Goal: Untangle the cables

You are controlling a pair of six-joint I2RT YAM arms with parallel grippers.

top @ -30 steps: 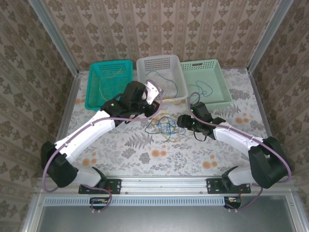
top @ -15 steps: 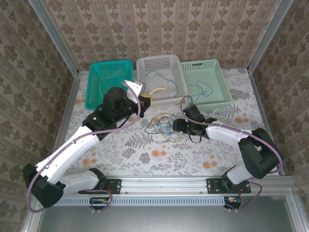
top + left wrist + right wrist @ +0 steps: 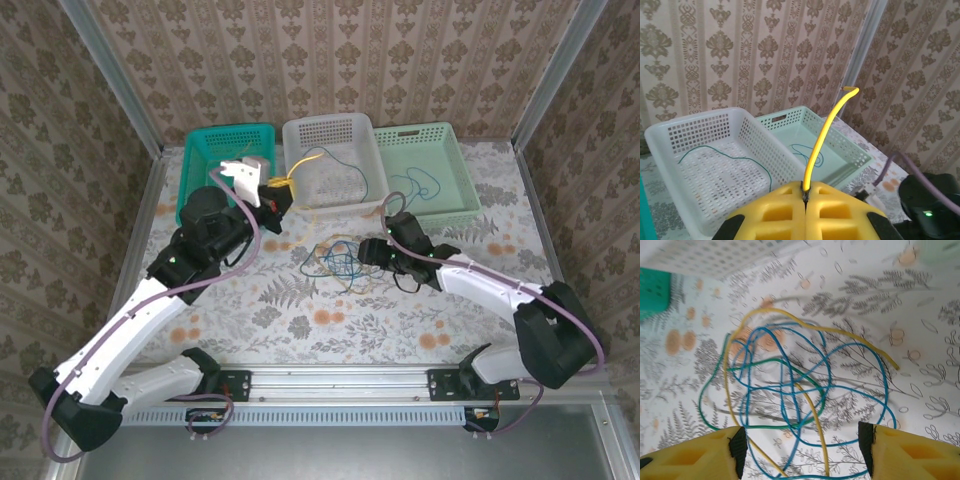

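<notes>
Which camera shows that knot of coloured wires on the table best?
The right wrist view: the tangle is close, so its yellow, blue and green strands separate clearly. The top external view shows it small and far off. The left wrist view has one yellow strand pinched in its fingers.

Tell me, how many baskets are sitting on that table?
3. The teal basket is on the left, the white basket in the middle and the pale green basket on the right, side by side at the back. None seems hidden.
</notes>
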